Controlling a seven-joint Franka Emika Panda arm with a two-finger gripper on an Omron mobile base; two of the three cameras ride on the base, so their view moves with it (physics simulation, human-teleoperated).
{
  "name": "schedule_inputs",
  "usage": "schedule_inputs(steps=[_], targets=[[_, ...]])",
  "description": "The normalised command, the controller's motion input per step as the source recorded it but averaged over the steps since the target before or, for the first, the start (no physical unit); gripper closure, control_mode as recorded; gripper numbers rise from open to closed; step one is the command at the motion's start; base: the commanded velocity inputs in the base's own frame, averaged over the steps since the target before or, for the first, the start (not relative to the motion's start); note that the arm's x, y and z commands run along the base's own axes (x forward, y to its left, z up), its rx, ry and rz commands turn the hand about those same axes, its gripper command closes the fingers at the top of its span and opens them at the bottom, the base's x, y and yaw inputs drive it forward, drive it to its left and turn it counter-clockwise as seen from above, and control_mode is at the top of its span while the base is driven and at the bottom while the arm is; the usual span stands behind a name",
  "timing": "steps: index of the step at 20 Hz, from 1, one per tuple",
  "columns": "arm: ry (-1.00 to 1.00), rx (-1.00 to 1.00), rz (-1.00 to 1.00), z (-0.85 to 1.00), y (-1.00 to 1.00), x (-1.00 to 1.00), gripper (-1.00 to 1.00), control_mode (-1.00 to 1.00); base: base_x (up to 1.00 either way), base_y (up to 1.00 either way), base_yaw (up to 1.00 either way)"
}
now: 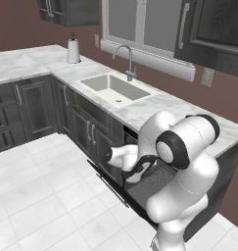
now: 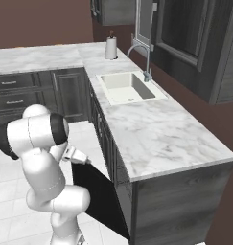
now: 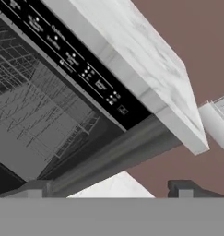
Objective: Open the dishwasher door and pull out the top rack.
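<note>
Hanging open, the door (image 2: 101, 198) is dropped out & down from under the worktop (image 2: 156, 139), its black face toward the floor (image 1: 37, 196) in right base view. Bar handle shows along its outer edge in left base view. Rack (image 3: 35, 106) sits inside the cavity, grey wire grid under the black control strip (image 3: 74, 60); can't tell how far out it is. Tool (image 3: 111, 190) is low by the opening w/ tips apart, nothing between them. Arm bends over the door. Sink (image 1: 115, 88) & faucet (image 1: 128, 61) farther along the worktop, paper towel roll (image 1: 73, 50) near the corner.
</note>
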Motion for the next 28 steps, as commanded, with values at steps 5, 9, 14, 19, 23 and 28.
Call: schedule_inputs(steps=[5,9,14,19,23,28], targets=[[0.11,0.01,0.1,-0.05,-0.06,0.25,-1.0,-1.0,0.0,0.0,0.0],[0.16,0.0,0.1,-0.24,0.0,0.27,-1.0,-1.0,0.0,0.0,0.0],[0.13,0.0,0.09,-0.25,0.0,0.28,-1.0,-1.0,0.0,0.0,0.0],[0.01,-0.04,0.09,-0.18,0.0,0.12,-1.0,-1.0,0.0,0.0,0.0],[-0.03,-0.1,0.09,-0.23,0.0,0.0,-1.0,-1.0,0.0,0.0,0.0],[-0.06,-0.12,0.06,-0.26,-0.01,0.01,-1.0,-1.0,0.0,0.0,0.0]])
